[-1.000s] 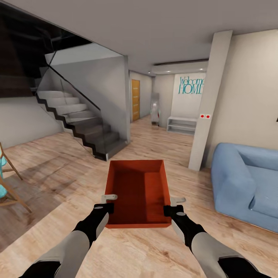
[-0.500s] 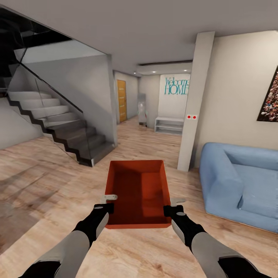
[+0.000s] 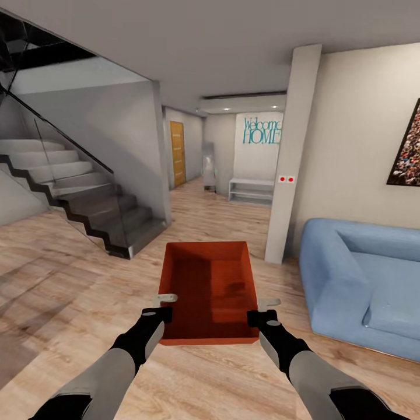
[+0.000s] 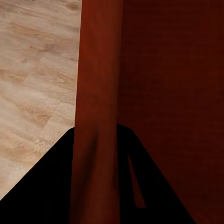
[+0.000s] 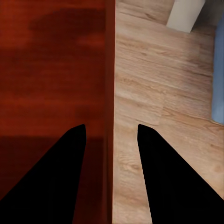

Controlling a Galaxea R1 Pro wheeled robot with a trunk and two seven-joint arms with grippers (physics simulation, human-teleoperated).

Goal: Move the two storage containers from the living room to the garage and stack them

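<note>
One orange-red storage container hangs in front of me above the living room's light wood-plank floor, open side up and empty. My left gripper is shut on its left wall and my right gripper is open around its right wall, both near the container's near end. In the left wrist view the left gripper straddles the red wall. In the right wrist view the right gripper has one black finger inside the bin and one outside its thin wall.
A dark staircase with a glass side rises at the left. A blue sofa stands at the right, nearer than a white pillar. Between them a hallway runs ahead to a wooden door and a low white shelf.
The whole view has swung right: stairs and hallway slid left, a wooden chair left the picture, and a wall picture came in at right. Arms and container stay the same in the view.
</note>
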